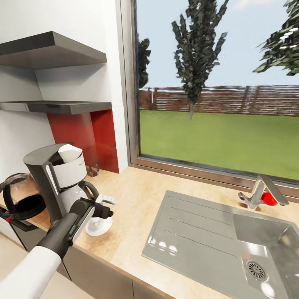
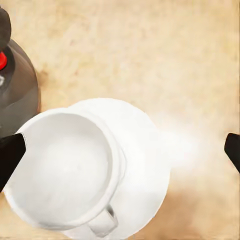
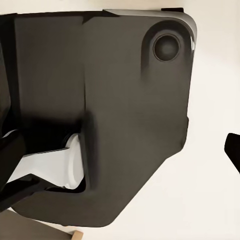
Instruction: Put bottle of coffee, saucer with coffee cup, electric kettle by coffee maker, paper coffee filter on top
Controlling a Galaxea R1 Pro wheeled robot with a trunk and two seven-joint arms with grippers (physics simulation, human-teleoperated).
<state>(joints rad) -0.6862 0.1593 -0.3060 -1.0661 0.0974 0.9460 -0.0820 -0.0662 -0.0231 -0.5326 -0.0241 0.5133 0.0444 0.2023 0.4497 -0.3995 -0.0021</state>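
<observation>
Coffee cup [image 2: 62, 167] sits on saucer [image 2: 145, 165], between the released left end effector's [image 2: 120, 150] fingertips.

The left claw [image 1: 104, 211] is covering part of the coffee cup [image 2: 62, 170] in the head view, but the cup is visibly sitting on the saucer there. In the left wrist view, the picture's edges are cutting off both claw fingers [image 2: 10, 157], the cup's handle just beneath the claw, and the electric kettle [image 2: 17, 92] beside it. The right wrist view is showing dark shapes too close to identify.
</observation>
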